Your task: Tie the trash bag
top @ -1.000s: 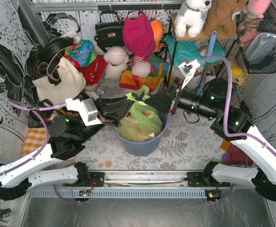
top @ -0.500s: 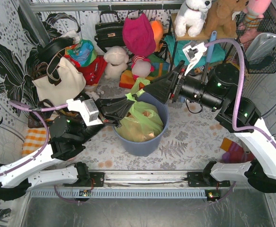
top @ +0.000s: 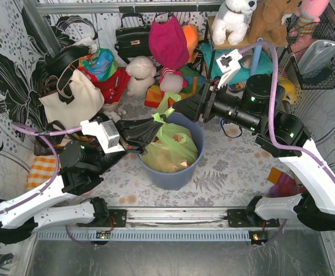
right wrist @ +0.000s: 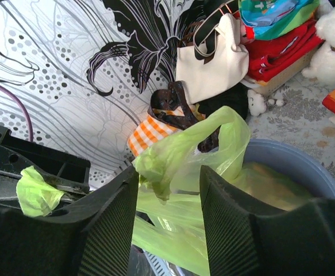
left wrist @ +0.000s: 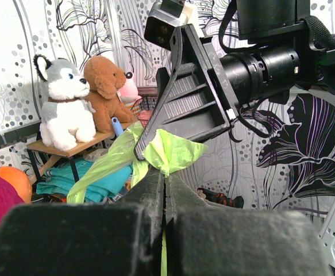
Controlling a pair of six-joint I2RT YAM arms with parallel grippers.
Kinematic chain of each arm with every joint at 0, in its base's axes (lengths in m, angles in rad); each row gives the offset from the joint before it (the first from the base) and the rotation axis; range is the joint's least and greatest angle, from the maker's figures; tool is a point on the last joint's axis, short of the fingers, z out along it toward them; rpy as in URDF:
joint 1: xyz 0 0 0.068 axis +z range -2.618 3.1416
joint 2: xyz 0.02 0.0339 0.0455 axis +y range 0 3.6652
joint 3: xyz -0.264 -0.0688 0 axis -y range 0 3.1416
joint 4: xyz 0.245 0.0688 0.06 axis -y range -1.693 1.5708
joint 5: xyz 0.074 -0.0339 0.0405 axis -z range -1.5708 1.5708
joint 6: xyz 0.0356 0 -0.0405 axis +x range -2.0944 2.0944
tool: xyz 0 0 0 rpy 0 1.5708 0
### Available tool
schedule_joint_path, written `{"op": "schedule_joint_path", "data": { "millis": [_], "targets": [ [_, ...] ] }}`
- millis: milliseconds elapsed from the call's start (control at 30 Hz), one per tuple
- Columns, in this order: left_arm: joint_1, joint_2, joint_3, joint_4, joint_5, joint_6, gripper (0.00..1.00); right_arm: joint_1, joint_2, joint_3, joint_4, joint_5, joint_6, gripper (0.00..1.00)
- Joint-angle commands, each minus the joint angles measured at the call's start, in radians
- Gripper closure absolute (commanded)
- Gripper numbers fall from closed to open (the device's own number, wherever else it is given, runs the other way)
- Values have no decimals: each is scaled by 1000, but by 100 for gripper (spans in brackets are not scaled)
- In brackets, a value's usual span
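The trash bag [top: 173, 150] sat in the bin [top: 173, 178], below both pairs of fingers. One flap lay pinched between the fingers of the left gripper [top: 154, 124]; another rose between the parted fingers of the right gripper [top: 177, 107].

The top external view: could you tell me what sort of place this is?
Likely a staged robot test cell, not a home: printed backdrop walls, plush toys and handbags crammed around a bin, arms bolted to a rail.

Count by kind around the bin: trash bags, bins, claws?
trash bag: 1
bin: 1
claws: 2 (left claw, right claw)
Total: 4
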Motion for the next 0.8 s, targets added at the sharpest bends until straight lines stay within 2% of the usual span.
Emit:
{"op": "schedule_joint_path", "data": {
  "millis": [0,100,300,433,500,667,767],
  "targets": [
    [5,-7,15,37,-5,14,100,5,-22,-4,25,39,55,51],
    [3,-2,15,38,-3,14,100,5,-10,2,49,32,75,47],
    [5,3,16,44,4,8,100,5,10,21,45,37,106,58],
    [4,8,18,45,8,5,100,5,-1,15,40,55,114,56],
    [4,10,17,47,9,4,100,5,2,24,34,48,116,63],
    [4,11,17,47,6,5,100,5,11,56,33,45,105,100],
    [4,11,17,47,0,7,100,5,70,178,-27,39,59,100]
  ]
}}
